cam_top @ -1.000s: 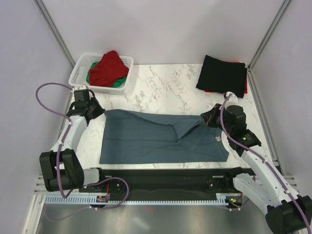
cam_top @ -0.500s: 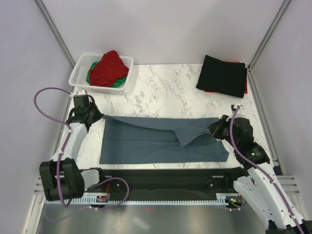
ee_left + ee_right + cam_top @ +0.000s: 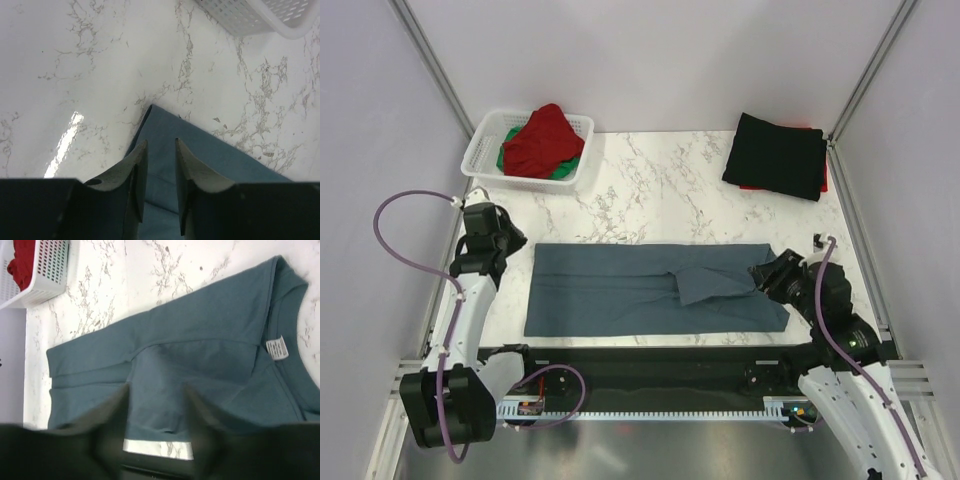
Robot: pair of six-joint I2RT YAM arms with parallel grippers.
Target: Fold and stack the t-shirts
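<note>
On my marble counter (image 3: 660, 180) lies a flat slate-blue t-shirt (image 3: 620, 290). Beyond it I see a white lattice basket (image 3: 485, 150) to the left and a folded t-shirt stack (image 3: 778, 155) to the right.

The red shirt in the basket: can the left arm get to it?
Probably yes. The red shirt lies uncovered on top in the open basket, and the left gripper sits nearby with bare table between.

In the right wrist view, the fingers (image 3: 107, 425) of the right gripper (image 3: 156, 387) are showing only as dark blurs at 6 o'clock and covering the near hem of the blue-grey t-shirt (image 3: 200, 345). The basket (image 3: 47, 270) is running off-frame at 10 o'clock. Overhead, at 1 o'clock, the black t-shirt (image 3: 778, 152) is hiding all but the edge of a red t-shirt (image 3: 824, 172).
</note>
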